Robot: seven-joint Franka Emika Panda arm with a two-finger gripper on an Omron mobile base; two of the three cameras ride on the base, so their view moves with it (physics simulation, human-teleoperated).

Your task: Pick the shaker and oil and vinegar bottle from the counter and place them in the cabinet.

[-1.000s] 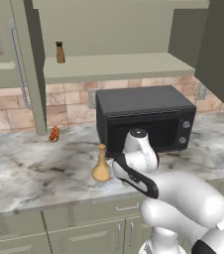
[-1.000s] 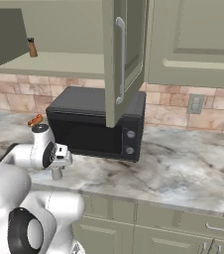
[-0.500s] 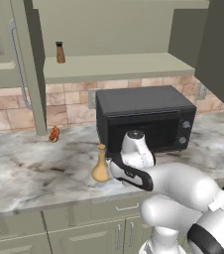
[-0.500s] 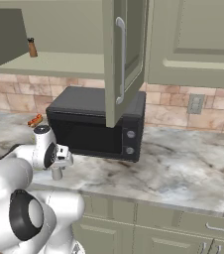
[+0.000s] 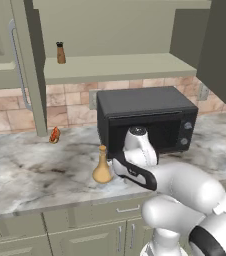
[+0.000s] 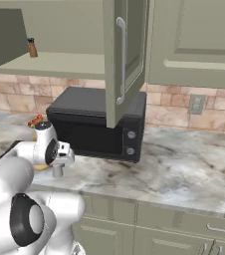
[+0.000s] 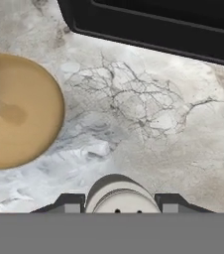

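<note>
Seen from above in the hand view, the light-grey shaker (image 7: 120,194) with its rounded silvery top is held just above the marbled counter (image 7: 148,114). My gripper (image 7: 119,204) has come straight down over it, and its two dark fingertips (image 7: 70,202) press against the shaker's sides. In the right base view the shaker (image 6: 58,171) sticks out below the hand, upright just off the stone. The tan oil and vinegar bottle (image 5: 102,170) stands on the counter (image 5: 30,175) just left of the hand, its wide base (image 7: 15,109) close beside the gripper. The cabinet (image 5: 115,67) hangs open above.
A black microwave (image 5: 145,120) stands right behind the gripper. On the cabinet shelf rests a brown shaker (image 5: 60,52) with a dark cap. A small orange-red item (image 5: 54,135) lies by the tiled wall. An open cabinet door (image 6: 124,55) hangs over the microwave.
The fingers have closed in from wide open onto the shaker's sides. The arm has shifted only slightly, and the bottle stands where it was, but the shaker has risen a little with the gripper.
</note>
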